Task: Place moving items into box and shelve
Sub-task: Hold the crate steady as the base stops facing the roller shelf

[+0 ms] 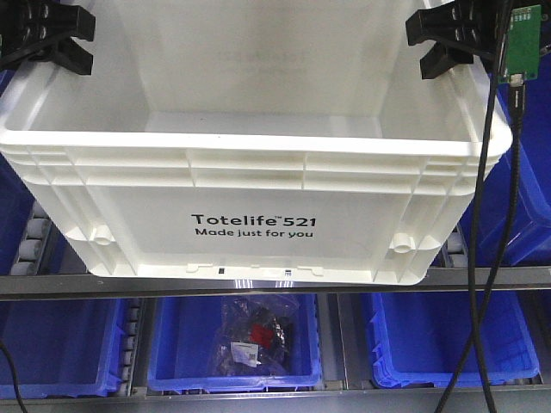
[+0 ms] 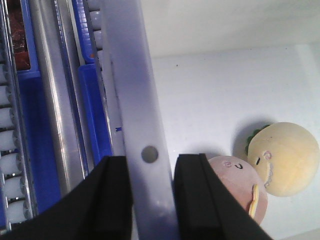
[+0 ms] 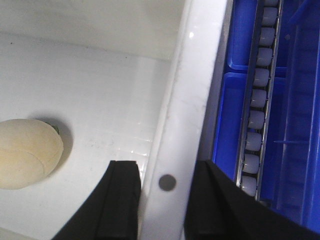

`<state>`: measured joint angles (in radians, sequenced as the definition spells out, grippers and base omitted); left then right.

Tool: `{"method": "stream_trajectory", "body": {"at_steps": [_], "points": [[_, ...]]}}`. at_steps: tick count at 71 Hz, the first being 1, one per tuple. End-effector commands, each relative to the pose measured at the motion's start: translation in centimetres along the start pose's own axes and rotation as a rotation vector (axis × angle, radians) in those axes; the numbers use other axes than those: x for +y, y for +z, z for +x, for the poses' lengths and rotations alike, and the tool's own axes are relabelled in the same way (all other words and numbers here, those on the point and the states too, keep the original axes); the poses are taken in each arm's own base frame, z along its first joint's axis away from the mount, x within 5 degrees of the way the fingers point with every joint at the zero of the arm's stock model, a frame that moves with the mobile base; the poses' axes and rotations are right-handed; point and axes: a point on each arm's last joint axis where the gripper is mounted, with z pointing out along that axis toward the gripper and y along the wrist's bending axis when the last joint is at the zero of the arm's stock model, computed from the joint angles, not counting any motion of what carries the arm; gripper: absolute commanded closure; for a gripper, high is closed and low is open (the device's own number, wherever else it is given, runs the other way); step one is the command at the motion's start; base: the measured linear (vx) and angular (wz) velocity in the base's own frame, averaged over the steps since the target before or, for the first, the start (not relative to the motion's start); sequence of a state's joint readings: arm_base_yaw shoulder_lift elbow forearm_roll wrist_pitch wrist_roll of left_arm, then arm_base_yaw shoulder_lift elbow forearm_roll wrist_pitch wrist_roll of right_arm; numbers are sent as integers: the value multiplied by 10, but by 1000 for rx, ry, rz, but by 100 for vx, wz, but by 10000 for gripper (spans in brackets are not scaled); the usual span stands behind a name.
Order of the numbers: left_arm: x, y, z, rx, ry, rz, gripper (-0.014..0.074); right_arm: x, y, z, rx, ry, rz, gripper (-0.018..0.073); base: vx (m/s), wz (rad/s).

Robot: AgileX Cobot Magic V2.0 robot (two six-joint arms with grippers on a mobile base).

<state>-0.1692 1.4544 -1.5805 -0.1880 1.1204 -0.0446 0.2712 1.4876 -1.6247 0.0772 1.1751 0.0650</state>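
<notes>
Left claw (image 2: 152,200) pinches the white box (image 1: 258,185) by its rim, fingers pressed to either side; right claw (image 3: 162,200) grips the opposite rim likewise. Just inside the left claw lie the pink plush (image 2: 240,192) and yellow plush (image 2: 282,157), touching.

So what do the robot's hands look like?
Both are black and blocky. The left gripper and right gripper each have two thick, flat matte-black fingers. From the front, the right one carries a small green circuit board with thin black cables hanging down.
</notes>
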Motion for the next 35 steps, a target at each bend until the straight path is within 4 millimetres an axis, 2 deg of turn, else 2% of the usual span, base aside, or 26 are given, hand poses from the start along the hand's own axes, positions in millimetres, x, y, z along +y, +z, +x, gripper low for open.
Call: {"method": "stream_trajectory", "body": {"at_steps": [1, 35], "points": [[-14, -33, -14, -205, 9, 77, 613, 7, -33, -13, -203, -30, -47, 571, 0, 0], [-14, -33, -14, -205, 9, 77, 613, 7, -33, -14, -218, -29, -47, 571, 0, 0]]}}
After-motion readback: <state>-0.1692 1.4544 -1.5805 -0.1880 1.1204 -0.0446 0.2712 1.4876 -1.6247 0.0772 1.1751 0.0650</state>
